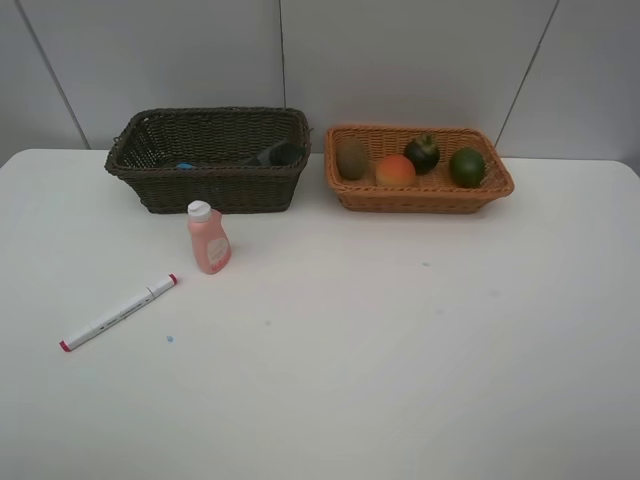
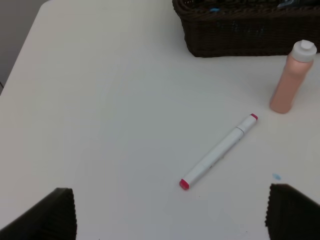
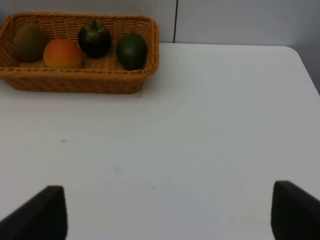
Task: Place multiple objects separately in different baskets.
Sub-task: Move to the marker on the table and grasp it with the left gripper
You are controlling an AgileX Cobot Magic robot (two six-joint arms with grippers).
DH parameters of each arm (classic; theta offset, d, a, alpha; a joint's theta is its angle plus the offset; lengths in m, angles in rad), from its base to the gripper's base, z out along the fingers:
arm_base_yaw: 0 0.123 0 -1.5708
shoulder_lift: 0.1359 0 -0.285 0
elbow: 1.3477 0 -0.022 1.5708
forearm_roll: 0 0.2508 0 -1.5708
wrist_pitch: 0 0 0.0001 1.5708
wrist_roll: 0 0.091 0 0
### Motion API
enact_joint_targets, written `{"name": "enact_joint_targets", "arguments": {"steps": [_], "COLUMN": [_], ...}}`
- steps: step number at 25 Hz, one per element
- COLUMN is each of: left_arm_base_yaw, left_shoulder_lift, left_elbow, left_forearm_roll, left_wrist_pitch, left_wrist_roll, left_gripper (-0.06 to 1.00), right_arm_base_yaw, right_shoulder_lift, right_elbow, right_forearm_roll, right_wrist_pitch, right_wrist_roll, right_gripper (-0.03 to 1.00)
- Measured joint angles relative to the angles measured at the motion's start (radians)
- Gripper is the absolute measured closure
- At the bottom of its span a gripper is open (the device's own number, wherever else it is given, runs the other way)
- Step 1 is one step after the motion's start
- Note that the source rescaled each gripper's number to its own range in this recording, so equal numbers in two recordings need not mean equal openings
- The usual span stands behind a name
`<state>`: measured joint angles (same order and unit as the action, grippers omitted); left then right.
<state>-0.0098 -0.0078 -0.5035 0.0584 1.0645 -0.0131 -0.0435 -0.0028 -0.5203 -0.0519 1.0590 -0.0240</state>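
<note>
The pink white-capped bottle (image 1: 208, 240) (image 2: 291, 77) stands upright on the table just in front of the dark brown basket (image 1: 210, 190) (image 2: 250, 37). A white red-ended marker (image 1: 118, 313) (image 2: 219, 151) lies to its front left. A dark item (image 1: 280, 154) lies inside the dark basket. The light tan basket (image 1: 420, 197) (image 3: 75, 82) holds the kiwi (image 1: 351, 158), peach (image 1: 395, 171), mangosteen (image 1: 422, 153) and green fruit (image 1: 466, 167). My left gripper (image 2: 175, 215) hangs open above the table short of the marker. My right gripper (image 3: 171, 212) is open over bare table, well back from the tan basket.
The white table (image 1: 400, 350) ends at a grey panelled wall behind both baskets. A small blue speck (image 1: 169, 338) marks the tabletop near the marker. Neither arm shows in the high view.
</note>
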Motion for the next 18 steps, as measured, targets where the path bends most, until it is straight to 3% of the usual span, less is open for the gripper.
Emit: {"name": "enact_joint_targets", "arguments": {"steps": [18], "left_arm_base_yaw": [0.000], "left_shoulder_lift": [0.000], "left_elbow": [0.000], "left_forearm_roll": [0.000], "left_wrist_pitch": [0.000], "left_wrist_roll": [0.000], "left_gripper": [-0.06], "right_arm_base_yaw": [0.000], "right_shoulder_lift": [0.000], "right_elbow": [0.000], "right_forearm_roll": [0.000], "right_wrist_pitch": [0.000], "right_wrist_roll": [0.000], "right_gripper": [-0.02]}}
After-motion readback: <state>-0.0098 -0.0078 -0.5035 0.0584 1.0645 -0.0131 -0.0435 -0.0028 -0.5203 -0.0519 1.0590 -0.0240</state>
